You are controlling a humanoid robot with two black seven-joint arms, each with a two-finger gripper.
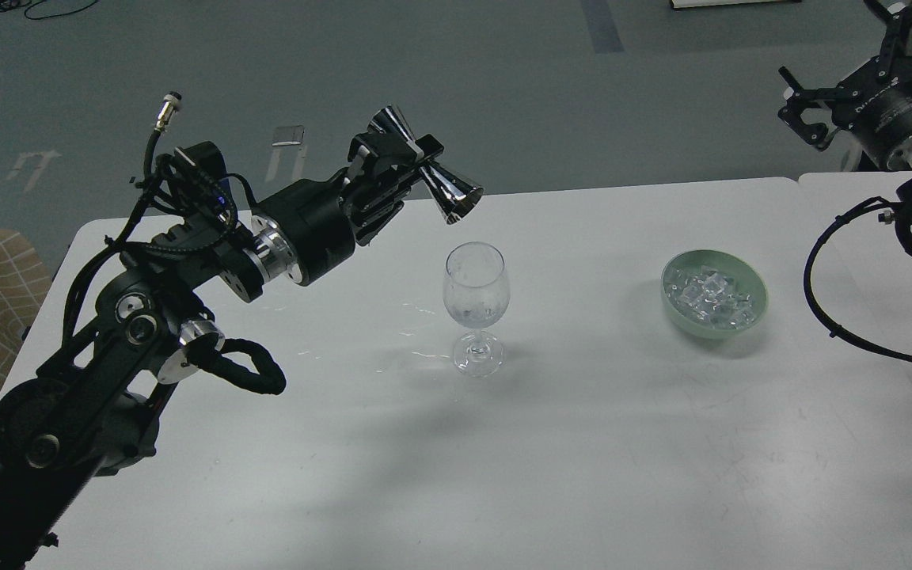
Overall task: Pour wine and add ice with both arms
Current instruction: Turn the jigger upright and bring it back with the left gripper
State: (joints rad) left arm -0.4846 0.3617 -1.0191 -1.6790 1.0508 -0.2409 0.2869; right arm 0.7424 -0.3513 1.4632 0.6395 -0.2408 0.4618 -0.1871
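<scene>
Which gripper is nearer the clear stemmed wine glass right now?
Left. The left gripper, holding a silver double-cone jigger, hangs tilted just above and left of the clear stemmed wine glass. The right gripper is raised far off to the right, beyond the pale green bowl.

The right arm [911,134] is cut by the frame's edge; liquid in the glass [476,297] is indiscernible.

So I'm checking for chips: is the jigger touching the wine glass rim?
Apart. The head view shows bare table between the jigger, tilted in the left gripper, and the wine glass.
</scene>
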